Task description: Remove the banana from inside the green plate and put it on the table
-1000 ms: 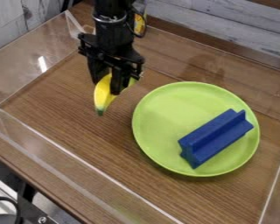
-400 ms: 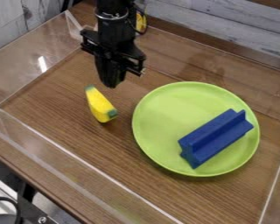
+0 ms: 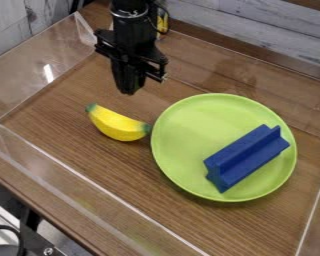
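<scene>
The banana (image 3: pixel 117 124) lies on its side on the table (image 3: pixel 69 150), just left of the green plate (image 3: pixel 190 135), its greenish tip almost touching the plate's rim. My gripper (image 3: pixel 132 88) hangs above and behind the banana, pointing straight down and clear of it. Its dark fingers stand close together with no gap that I can see and nothing between them. No banana is inside the plate.
A blue angular block (image 3: pixel 246 157) rests in the right half of the plate. Clear acrylic walls (image 3: pixel 29 75) run along the table's edges, close on the left and at the front.
The banana has left my gripper, dropped onto the table and tipped over flat beside the plate. My fingers have drawn together, and the gripper has barely shifted.
</scene>
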Robot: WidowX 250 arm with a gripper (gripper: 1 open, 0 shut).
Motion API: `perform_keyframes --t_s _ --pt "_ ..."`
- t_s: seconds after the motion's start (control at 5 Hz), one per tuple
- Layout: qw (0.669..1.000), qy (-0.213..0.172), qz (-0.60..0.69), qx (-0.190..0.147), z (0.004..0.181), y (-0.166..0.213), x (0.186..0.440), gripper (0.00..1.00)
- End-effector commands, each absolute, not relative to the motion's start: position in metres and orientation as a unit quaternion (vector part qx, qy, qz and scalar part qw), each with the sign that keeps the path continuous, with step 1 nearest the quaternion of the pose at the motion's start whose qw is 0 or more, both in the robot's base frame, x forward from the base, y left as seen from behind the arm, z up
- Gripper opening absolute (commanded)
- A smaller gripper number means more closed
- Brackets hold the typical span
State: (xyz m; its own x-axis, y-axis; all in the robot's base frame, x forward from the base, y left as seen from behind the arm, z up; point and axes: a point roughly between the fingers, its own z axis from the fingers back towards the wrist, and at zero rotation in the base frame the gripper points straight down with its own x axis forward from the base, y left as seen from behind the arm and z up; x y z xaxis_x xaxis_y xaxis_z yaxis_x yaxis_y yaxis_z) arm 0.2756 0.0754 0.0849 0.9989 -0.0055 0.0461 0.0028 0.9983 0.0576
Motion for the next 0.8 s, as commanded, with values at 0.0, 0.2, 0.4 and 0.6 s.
perform_keyframes --t_s 0.0,0.2,0.4,0.6 --pt "0.998 -0.041 -0.03 0.033 0.093 0.074 0.275 1.0" --pt "0.998 -0.041 -0.04 0.033 0.091 0.074 0.27 1.0" --pt "0.997 -0.041 -0.049 0.033 0.086 0.076 0.268 1.0" --pt "0.997 -0.042 -0.054 0.032 0.082 0.076 0.267 1.0"
